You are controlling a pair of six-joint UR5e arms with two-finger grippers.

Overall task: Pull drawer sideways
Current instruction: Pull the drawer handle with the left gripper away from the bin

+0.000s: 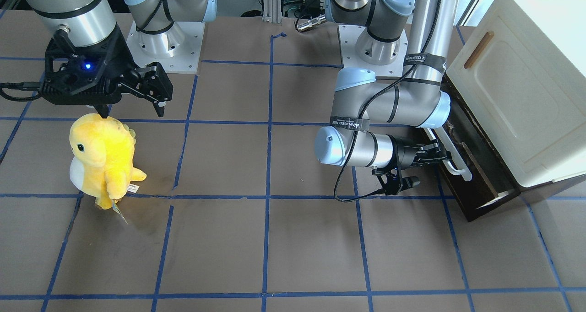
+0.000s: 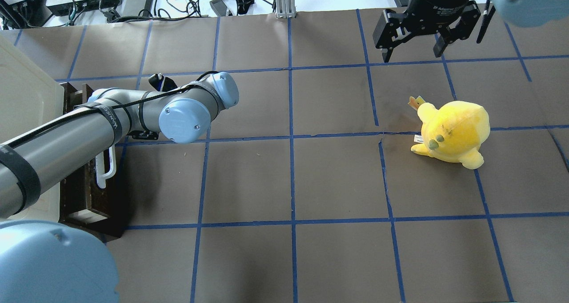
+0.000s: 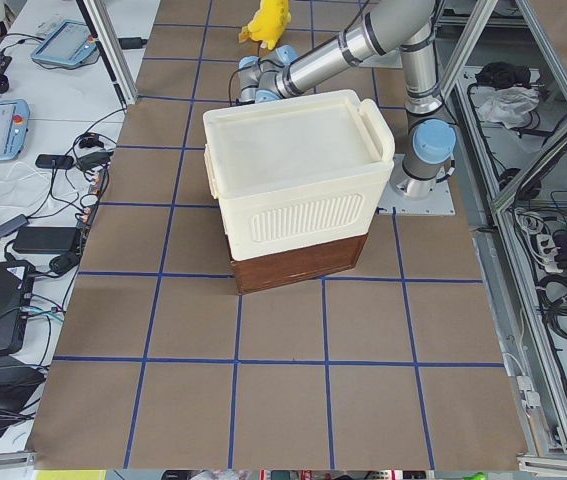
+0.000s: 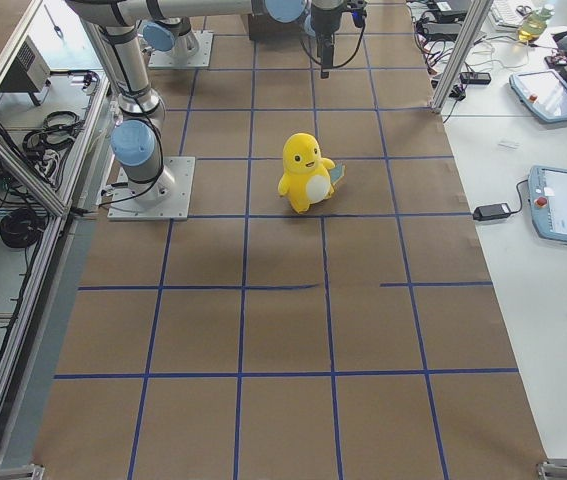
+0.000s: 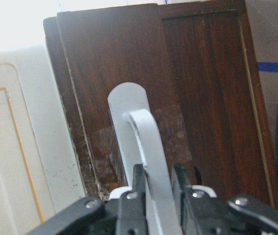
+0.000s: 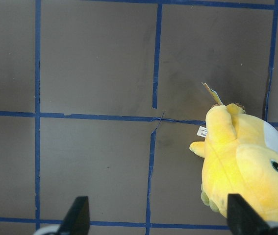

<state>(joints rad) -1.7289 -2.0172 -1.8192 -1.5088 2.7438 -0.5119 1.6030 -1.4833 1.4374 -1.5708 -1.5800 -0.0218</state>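
My left pincer (image 5: 153, 178) is clamped narrow on the white handle (image 5: 141, 127) of the drawer (image 5: 202, 98), which sits slightly out under the cream cabinet (image 1: 517, 97) at the left end of the tabletop (image 1: 274, 239); I judge this grip suits a sideways pull. Right pincer (image 6: 158, 218) gapes wide, idle over the plush (image 6: 246, 166) at far right.

Both arms are built of silver-grey tubes joined by rounded joints capped in pale blue. Around the tubes of the left arm (image 1: 389, 104), black straps (image 1: 350, 123) with white lettering are wrapped, and a black cable (image 1: 341, 177) is run along them toward the jaws. Small silver screws are set in its black fingers (image 5: 129, 208). Just behind the jaws of the right arm (image 1: 68, 10), a black angular housing (image 1: 68, 81) with a lit blue light (image 1: 87, 66) is seen.
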